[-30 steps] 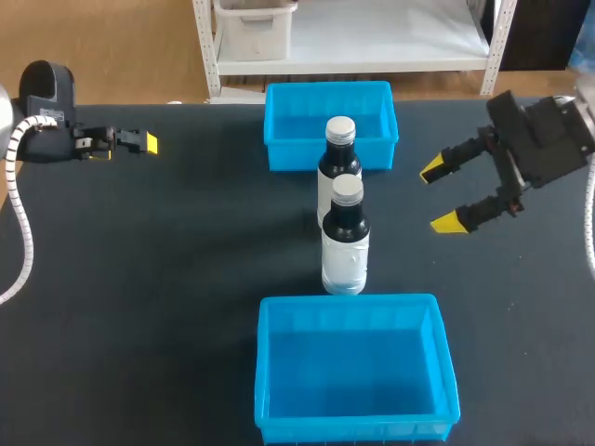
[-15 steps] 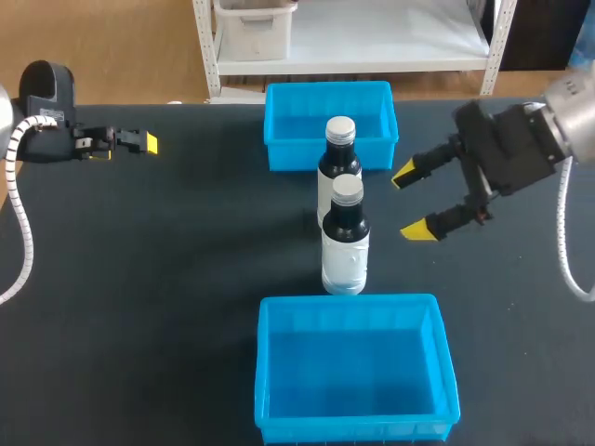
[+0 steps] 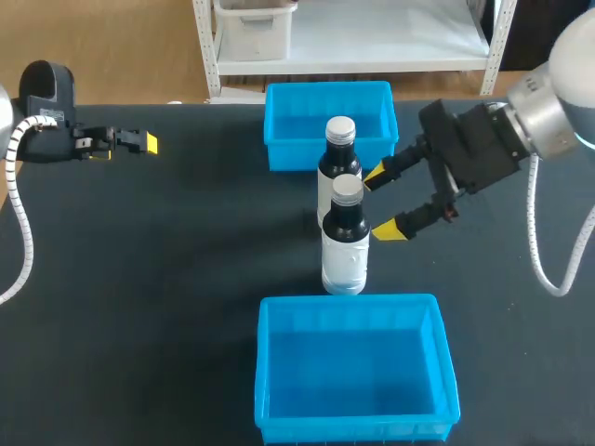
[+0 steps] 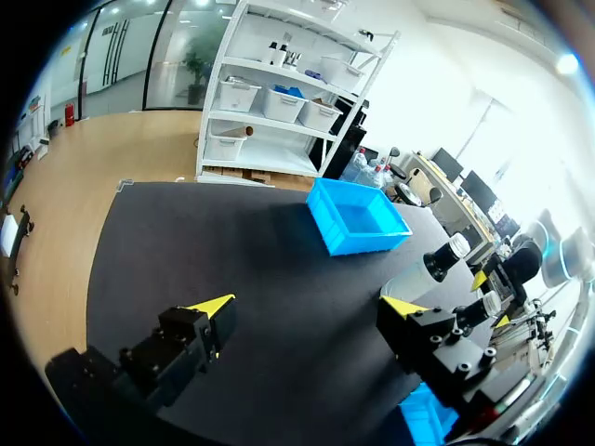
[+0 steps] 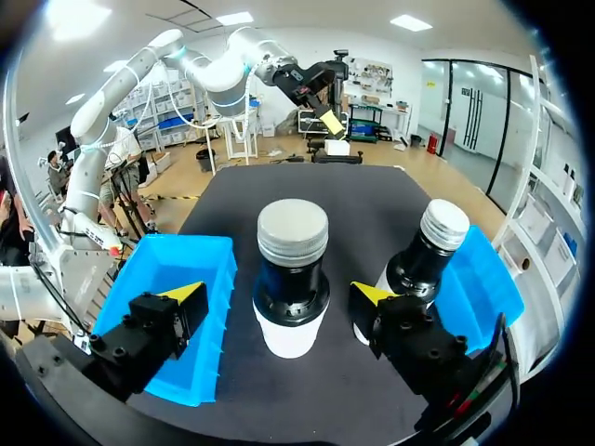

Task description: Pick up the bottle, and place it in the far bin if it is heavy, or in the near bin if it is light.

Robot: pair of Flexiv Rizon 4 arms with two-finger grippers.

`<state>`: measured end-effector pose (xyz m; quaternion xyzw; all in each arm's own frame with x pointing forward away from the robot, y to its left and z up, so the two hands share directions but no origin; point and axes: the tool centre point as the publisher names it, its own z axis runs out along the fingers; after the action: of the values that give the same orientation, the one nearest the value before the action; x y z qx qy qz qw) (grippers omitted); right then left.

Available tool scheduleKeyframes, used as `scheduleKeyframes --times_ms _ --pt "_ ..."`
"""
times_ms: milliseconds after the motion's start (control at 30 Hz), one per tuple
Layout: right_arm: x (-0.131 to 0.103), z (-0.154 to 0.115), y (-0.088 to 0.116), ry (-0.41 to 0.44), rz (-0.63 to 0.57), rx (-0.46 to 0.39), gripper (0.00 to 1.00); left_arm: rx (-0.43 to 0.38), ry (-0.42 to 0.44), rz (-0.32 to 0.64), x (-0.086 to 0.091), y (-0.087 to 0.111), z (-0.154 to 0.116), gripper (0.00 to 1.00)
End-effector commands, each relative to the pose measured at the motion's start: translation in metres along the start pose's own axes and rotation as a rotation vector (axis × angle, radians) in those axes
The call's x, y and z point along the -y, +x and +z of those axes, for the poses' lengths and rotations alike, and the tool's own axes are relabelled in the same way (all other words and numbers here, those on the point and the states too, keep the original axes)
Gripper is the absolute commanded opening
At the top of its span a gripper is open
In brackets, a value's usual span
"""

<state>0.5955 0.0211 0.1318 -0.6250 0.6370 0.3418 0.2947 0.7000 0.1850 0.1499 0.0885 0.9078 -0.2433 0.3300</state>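
Observation:
Two dark bottles with white labels and silver caps stand in a row mid-table: the near bottle (image 3: 345,243) (image 5: 291,283) and the far bottle (image 3: 338,156) (image 5: 423,258). A blue far bin (image 3: 276,124) sits behind them, and a blue near bin (image 3: 266,372) in front. My right gripper (image 3: 383,201) (image 5: 278,294) is open just right of the bottles. In the right wrist view the near bottle stands ahead, between the fingers and untouched; the far bottle is outside one finger. My left gripper (image 3: 139,142) (image 4: 308,306) is open and empty at the table's far left.
The dark table (image 3: 186,260) is bare to the left of the bottles and between the bins' sides. The near bin (image 5: 177,279) lies beside one right finger and the far bin (image 5: 479,279) beside the other.
My right arm has moved left and a little forward toward the bottles, fingers still wide apart. The left arm, bottles and bins have not moved.

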Motion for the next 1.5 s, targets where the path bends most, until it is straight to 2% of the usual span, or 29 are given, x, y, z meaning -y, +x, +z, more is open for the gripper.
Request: scheduleKeyframes --times_ms 33,1000,1500 --pt "0.003 0.007 -0.001 -0.006 0.009 0.003 1.0 0.0 0.0 0.0 0.0 0.0 0.0 1.0" --pt "0.007 0.036 -0.012 0.009 0.044 0.026 1.0 0.0 0.0 0.0 0.0 0.0 0.0 1.0" --pt "0.009 0.04 -0.013 0.023 0.052 0.03 1.0 0.0 0.0 0.0 0.0 0.0 0.0 1.0"
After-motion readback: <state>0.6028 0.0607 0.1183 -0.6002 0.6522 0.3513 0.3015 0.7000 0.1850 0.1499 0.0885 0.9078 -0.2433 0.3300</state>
